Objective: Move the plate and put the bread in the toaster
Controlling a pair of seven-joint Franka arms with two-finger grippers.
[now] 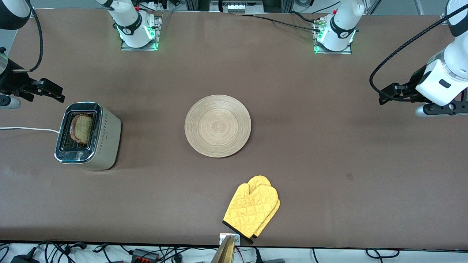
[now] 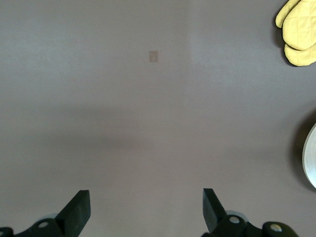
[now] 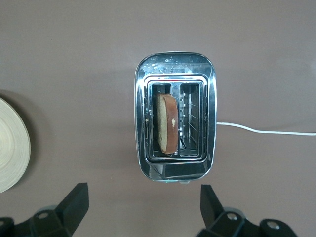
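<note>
While your right gripper hangs over the table with its two black fingers spread wide and grasping nothing, the boxy chrome-topped toaster with dotted beige sides sits just ahead of the fingertips, centred between them in the right wrist view. You can see the squarish slice of brown bread with a darker crust standing on edge in one of the toaster's two slots; the other slot holds only its wire guides. Its white cord runs off the right arm's end of the table. Your large round light-wood plate with ring grain lies flat mid-table, bare. Your left gripper waits over bare brown tabletop, fingers likewise released, well apart from the plate. A yellow quilted oven mitt lies nearer the front camera than the plate.
</note>
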